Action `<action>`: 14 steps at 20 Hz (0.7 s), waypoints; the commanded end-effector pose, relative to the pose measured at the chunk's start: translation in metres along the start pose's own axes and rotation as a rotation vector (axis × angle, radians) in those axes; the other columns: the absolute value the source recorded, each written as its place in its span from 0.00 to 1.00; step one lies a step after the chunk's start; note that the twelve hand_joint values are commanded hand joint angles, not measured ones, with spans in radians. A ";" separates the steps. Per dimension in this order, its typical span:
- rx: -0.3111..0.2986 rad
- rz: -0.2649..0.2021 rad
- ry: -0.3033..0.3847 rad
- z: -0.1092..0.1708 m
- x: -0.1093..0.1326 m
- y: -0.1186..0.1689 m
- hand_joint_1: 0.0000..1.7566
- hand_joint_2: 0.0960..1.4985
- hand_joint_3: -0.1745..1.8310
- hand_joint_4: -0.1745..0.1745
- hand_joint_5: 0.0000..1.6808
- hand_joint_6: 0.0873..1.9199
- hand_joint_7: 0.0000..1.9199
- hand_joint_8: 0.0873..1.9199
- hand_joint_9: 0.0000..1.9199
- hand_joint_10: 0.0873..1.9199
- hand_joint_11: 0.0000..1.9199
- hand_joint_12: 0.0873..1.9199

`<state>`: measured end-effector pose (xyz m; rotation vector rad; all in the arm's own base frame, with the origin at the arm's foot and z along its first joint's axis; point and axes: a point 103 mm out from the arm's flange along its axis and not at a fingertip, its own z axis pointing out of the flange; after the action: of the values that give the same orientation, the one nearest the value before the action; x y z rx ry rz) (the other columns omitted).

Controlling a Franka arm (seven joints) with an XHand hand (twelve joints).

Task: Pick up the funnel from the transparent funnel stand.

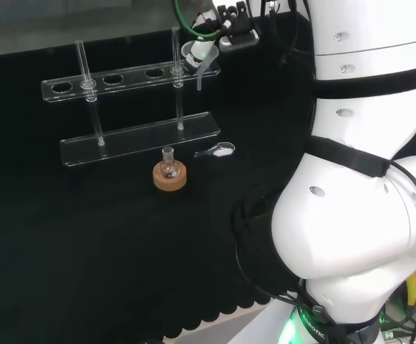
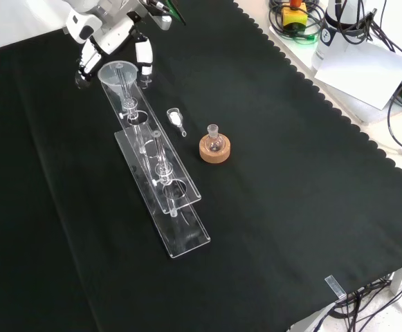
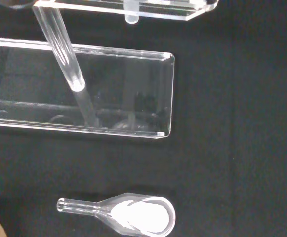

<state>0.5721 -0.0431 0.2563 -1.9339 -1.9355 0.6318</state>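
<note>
In the front view, going from left to right, the hand [image 2: 111, 41] sits at the top left with its fingers [image 2: 144, 57] curled on either side of the funnel [image 2: 115, 75], whose wide mouth is just above the far end of the transparent funnel stand [image 2: 160, 181] while its stem points down toward the stand's upper shelf. Right of the stand a small clear scoop [image 2: 177, 120] holding white powder lies on the bench [image 2: 290, 207], and farther right a small flask [image 2: 214, 141] sits upright in a cork ring [image 2: 214, 151].

Even bright light (glare on acrylic)
</note>
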 end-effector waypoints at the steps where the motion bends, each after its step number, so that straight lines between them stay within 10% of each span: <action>1: 0.003 0.031 -0.097 -0.001 0.007 -0.001 0.40 0.44 0.30 0.36 0.08 0.00 0.00 0.31 0.17 0.38 0.18 0.77; 14: -0.103 0.060 -0.190 -0.028 0.020 -0.025 0.48 0.43 0.41 0.36 0.32 0.00 0.19 0.34 0.37 0.28 0.22 0.72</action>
<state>0.5678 -0.0272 0.2756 -2.0279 -2.0195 0.7704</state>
